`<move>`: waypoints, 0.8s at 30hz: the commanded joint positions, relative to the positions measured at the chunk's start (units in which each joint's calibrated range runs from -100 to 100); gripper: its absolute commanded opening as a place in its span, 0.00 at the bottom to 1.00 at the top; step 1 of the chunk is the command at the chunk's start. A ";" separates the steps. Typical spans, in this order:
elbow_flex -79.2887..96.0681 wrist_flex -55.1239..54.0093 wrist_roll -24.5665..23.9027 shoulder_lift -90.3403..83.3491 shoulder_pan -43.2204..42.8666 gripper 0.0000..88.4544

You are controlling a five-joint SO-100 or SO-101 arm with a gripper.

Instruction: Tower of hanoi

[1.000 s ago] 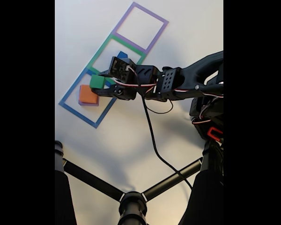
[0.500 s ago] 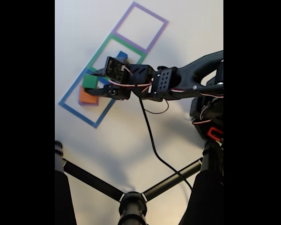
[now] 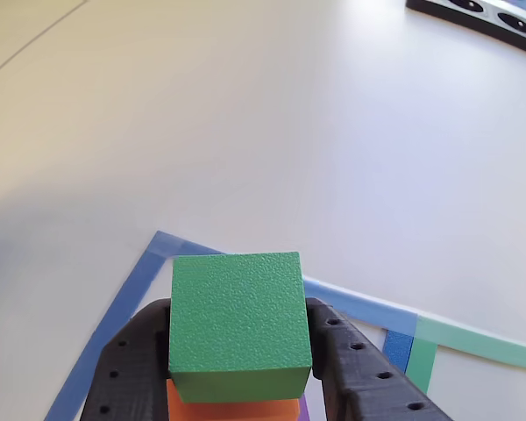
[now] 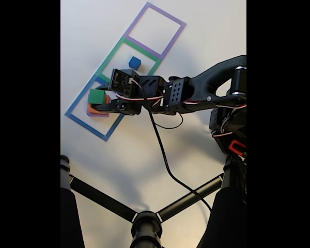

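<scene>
Four blocks make up this puzzle, and I see all of them. I take the blue outline [image 4: 93, 111] on the table [image 4: 144, 150] as my landmark. Over the last second the gripper [image 4: 96, 98] has carried the green block [image 4: 96, 96] from that outline's right edge in the fixed view to a spot over its middle, above the orange block [image 4: 95, 108]. To my eye that puts green nearly in line for stacking on orange, so the carry is almost done and a short lowering remains.

The jaws are clamped on the green block [image 3: 238, 324], one black finger [image 3: 131, 373] pressing each side, opened only as wide as the block itself. In the other view the orange block [image 3: 232, 410] shows right under green, and a sliver of purple block [image 3: 302, 408] peeks beside it; I can't tell whether green already touches orange or hangs just above it.

The purple block [image 4: 89, 114] lies inside the blue outline beneath orange, its edge showing at the base. The blue block [image 4: 135, 63] sits well apart, outside the blue outline, in the neighbouring green outline [image 4: 129, 59]
</scene>
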 commanded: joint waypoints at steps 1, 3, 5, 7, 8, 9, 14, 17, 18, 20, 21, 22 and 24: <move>-1.34 -1.87 0.38 -0.68 -0.70 0.07; -1.52 -2.36 0.38 -0.20 -0.85 0.07; -1.97 -2.52 0.38 0.52 -0.85 0.07; -2.25 -3.01 0.38 1.32 -0.70 0.07; -2.25 -3.25 0.38 1.64 -0.63 0.07; -2.25 -3.49 0.38 1.88 -0.55 0.07; -1.61 -4.30 0.38 2.68 -0.55 0.07; -1.61 -4.62 0.38 3.32 -0.47 0.08; -1.52 -4.87 0.38 3.56 -0.40 0.09; -1.16 -5.43 0.38 3.88 -0.24 0.13; -0.88 -5.92 0.38 3.96 -0.17 0.14; -0.52 -6.40 0.38 4.04 -0.17 0.16; -0.07 -7.05 0.38 4.04 -0.09 0.19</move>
